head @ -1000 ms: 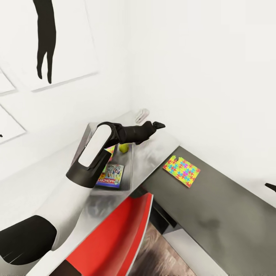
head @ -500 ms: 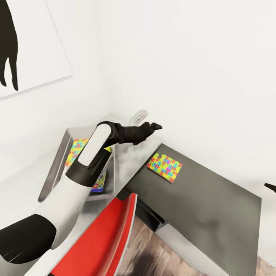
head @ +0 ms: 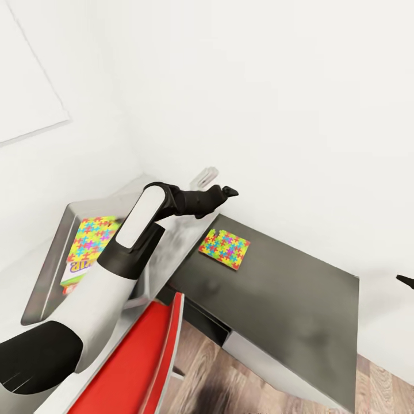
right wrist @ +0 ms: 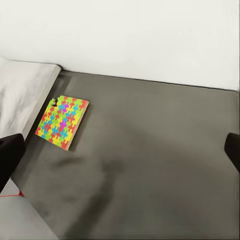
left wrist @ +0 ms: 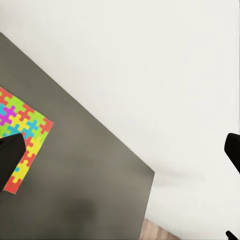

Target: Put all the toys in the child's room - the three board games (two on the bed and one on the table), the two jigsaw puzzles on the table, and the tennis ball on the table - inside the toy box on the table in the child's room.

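Observation:
A colourful jigsaw puzzle [head: 225,248] lies flat on the dark grey table [head: 287,293], near its corner by the wall; it also shows in the wrist views [left wrist: 22,131] [right wrist: 62,121]. The silver toy box [head: 48,261] stands at the left with another jigsaw puzzle box [head: 90,240] inside. My left gripper [head: 227,191] hangs open and empty above the table's far left corner, just behind the loose puzzle [left wrist: 120,152]. My right gripper [right wrist: 120,155] is open over the bare table, its tip at the right edge [head: 405,280]. My left forearm hides part of the box.
A red chair [head: 135,362] stands in front of the box. White walls close the corner behind the table. A small white object [head: 204,175] sits against the wall behind my left gripper. Wooden floor [head: 230,374] shows below the table.
The camera has swung right, so everything has slid left in the picture. The wall pictures have mostly left the view, and the tennis ball and board game in the box are now hidden.

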Tool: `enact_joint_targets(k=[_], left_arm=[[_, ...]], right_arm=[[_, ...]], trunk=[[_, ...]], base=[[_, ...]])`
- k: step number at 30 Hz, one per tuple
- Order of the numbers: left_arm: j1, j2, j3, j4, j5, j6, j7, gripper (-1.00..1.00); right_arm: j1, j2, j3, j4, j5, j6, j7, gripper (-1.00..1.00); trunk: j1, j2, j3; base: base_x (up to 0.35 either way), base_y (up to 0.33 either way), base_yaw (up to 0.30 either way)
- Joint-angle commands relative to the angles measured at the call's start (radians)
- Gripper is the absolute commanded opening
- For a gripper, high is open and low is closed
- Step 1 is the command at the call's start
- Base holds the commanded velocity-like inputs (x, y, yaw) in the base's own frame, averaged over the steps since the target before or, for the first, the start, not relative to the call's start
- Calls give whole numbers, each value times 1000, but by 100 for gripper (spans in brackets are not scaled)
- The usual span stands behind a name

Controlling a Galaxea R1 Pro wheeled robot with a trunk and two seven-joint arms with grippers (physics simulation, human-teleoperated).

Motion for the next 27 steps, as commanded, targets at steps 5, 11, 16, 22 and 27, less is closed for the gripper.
enact_joint_targets(k=[5, 11, 16, 22, 27], left_arm=[[-1, 4, 0, 0, 9, 0, 21, 100], [-1, 9, 1, 2, 9, 0, 29, 100], [0, 13, 0, 3, 8, 0, 32, 100], [3, 17, 0, 4, 8, 0, 34, 100], [3, 19, 2, 13, 8, 0, 35, 100]], right_arm=[[-1, 5, 0, 0, 5, 4, 7, 100], [-1, 17, 2, 0, 5, 4, 7, 100], [-1, 21, 3, -1, 5, 4, 7, 100], [-2, 26, 4, -1, 6, 4, 7, 100], [-2, 28, 5, -2, 6, 4, 7, 100]], trunk=[[0, -1, 0], [0, -1, 0], [0, -1, 1], [0, -1, 3], [0, -1, 5]], base=[[0, 0, -109], [0, 0, -58], [0, 0, -100], [0, 0, -211], [0, 0, -256]])
